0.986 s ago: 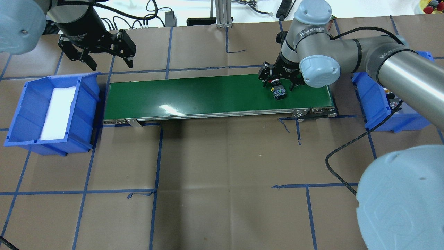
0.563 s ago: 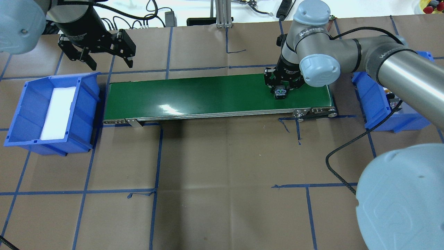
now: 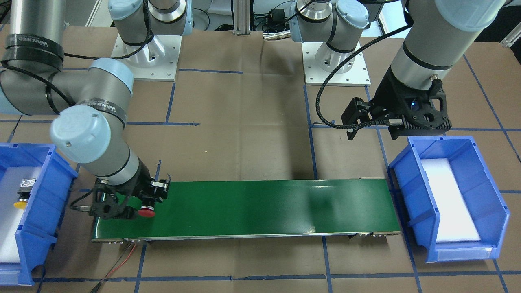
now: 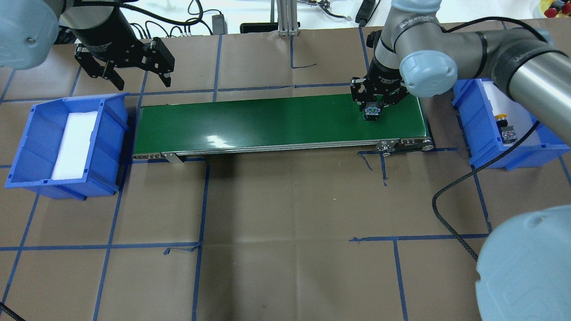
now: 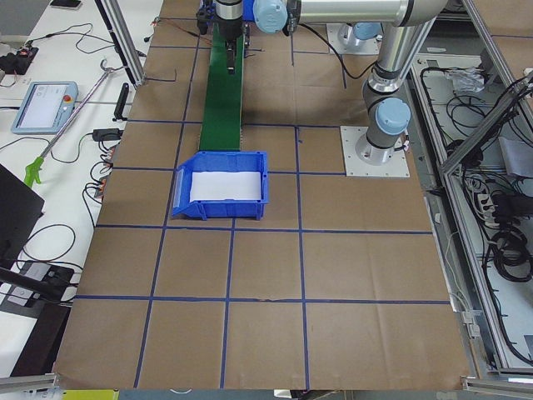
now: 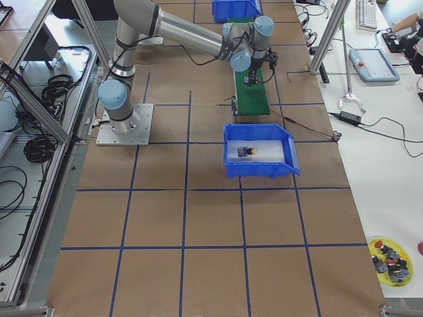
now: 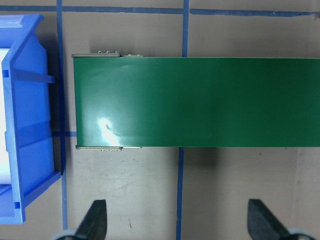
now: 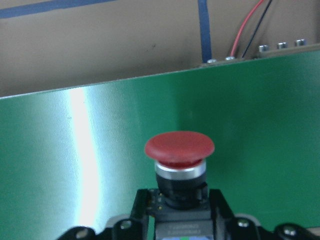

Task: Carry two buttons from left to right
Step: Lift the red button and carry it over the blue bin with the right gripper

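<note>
Right hand (image 4: 373, 109) grips the red button (image 8: 180, 148) — cap jutting past it.

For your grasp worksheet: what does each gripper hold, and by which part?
Right gripper grips the red button by its black body, cap free. Left gripper is open, holding nothing.

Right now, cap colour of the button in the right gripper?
Red cap on the button; best in right wrist view.
</note>
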`<state>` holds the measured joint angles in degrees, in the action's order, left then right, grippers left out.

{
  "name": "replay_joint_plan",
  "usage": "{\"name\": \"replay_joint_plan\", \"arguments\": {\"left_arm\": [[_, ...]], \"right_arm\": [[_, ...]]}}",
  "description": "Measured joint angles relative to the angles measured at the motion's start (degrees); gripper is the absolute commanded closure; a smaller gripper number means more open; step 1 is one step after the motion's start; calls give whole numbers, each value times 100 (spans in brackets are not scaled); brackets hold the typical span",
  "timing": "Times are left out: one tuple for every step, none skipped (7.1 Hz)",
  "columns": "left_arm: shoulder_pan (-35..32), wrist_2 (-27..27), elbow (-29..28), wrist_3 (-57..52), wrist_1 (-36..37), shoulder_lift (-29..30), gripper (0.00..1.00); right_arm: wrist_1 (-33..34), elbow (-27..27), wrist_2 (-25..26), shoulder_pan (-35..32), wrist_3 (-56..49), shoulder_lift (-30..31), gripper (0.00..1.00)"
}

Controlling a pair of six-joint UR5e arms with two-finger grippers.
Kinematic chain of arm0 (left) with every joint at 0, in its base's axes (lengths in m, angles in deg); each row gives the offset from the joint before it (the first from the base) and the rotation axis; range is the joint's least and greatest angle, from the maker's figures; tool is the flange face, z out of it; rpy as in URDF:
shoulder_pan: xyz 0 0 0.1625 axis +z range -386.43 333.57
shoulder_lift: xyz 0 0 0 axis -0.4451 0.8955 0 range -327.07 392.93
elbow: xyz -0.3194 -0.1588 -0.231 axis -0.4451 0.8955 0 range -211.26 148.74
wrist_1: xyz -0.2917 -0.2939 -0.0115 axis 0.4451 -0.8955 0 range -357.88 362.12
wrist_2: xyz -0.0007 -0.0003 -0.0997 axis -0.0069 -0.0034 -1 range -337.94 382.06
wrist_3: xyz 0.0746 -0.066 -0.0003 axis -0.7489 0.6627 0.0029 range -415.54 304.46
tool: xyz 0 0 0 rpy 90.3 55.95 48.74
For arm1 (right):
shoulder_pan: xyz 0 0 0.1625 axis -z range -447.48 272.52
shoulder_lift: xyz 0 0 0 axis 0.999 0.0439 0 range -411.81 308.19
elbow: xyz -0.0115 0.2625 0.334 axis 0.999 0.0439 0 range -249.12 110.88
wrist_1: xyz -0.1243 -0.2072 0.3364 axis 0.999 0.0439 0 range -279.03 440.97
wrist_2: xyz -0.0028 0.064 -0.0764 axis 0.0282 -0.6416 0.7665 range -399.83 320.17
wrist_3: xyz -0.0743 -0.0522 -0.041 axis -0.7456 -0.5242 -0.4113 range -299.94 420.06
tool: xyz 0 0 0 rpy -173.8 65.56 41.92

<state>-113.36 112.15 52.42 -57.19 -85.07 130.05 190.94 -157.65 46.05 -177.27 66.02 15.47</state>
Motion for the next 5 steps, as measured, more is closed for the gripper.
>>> {"name": "replay_joint_plan", "arguments": {"left_arm": [[0, 0, 0, 4, 0, 0, 0], [0, -3, 1, 6, 0, 0, 0], [0, -3, 5, 9, 0, 0, 0], [0, -2, 7, 13, 0, 0, 0], [0, -3, 8, 17, 0, 0, 0]], "right_arm": [[-466, 309, 28, 365, -469, 102, 96], [-875, 661, 112, 799, -1146, 141, 96], [-1173, 1002, 259, 1257, -1969, 134, 96], [-1303, 1234, 423, 1694, -2693, 112, 96], [-1285, 1337, 636, 2050, -3272, 64, 96]]}}
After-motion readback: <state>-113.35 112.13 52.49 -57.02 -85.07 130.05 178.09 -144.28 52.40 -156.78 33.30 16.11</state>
